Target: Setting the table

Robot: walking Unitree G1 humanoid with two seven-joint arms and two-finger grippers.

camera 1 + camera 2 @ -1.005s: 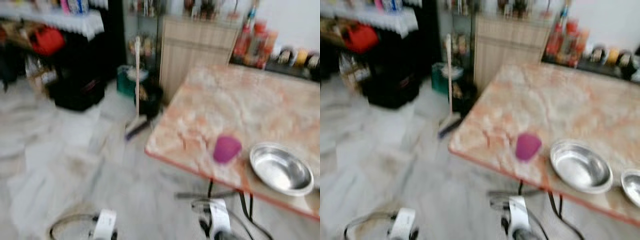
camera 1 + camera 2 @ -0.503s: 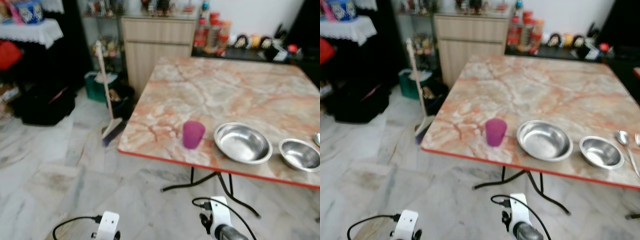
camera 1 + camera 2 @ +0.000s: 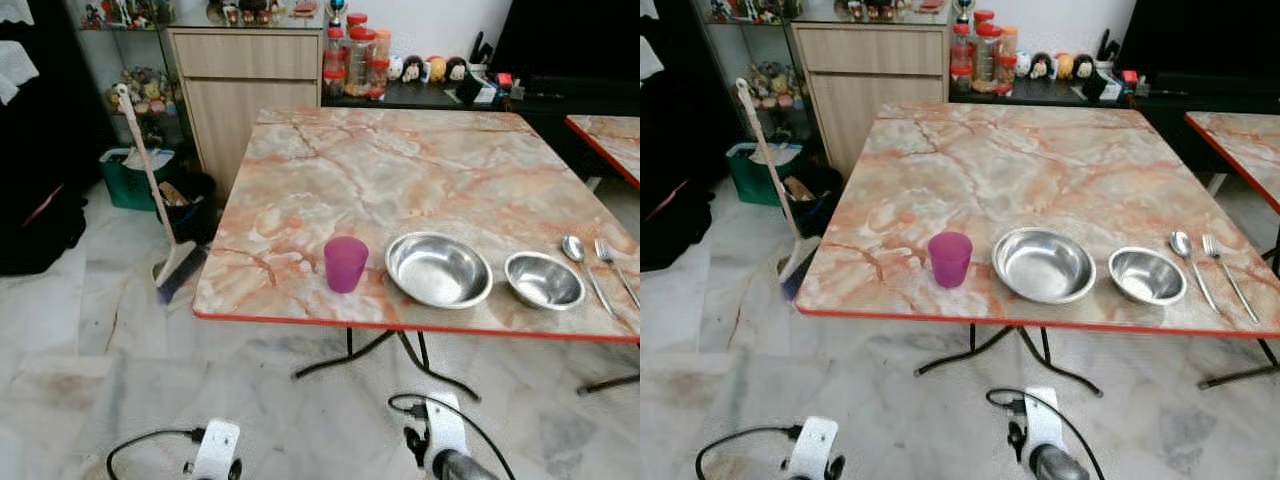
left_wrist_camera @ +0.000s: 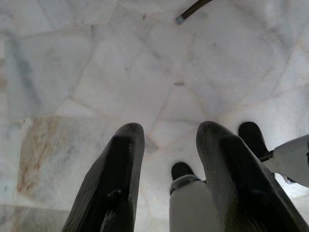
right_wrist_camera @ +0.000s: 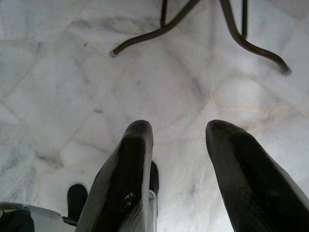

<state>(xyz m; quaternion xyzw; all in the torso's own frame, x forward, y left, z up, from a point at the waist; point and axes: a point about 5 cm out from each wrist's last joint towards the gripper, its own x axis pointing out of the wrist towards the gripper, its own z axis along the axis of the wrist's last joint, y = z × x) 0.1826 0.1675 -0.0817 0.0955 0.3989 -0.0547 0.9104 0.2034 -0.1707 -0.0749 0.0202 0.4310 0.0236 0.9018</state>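
On the marble-patterned table [image 3: 400,170] near its front edge stand a purple cup [image 3: 345,264], a large steel bowl [image 3: 438,269] and a smaller steel bowl [image 3: 544,280] in a row. A spoon [image 3: 580,265] and a fork [image 3: 612,268] lie to their right. Both arms hang low in front of the table, their wrists [image 3: 215,452] [image 3: 440,455] at the bottom of the eye views. My left gripper [image 4: 166,140] is open over the marble floor, and my right gripper [image 5: 178,137] is open too, with nothing between the fingers.
A broom [image 3: 160,210] leans at the table's left beside a dark bin [image 3: 190,200] and a green basket [image 3: 125,178]. A wooden cabinet [image 3: 240,85] and jars [image 3: 355,60] stand behind. A second table's corner [image 3: 610,140] shows at far right. Black table legs [image 5: 193,24] cross the floor.
The whole picture has swung left and sharpened as the camera turned right: the table now sits centred, and the small bowl, spoon and fork have come fully into view. The tableware itself has not moved.
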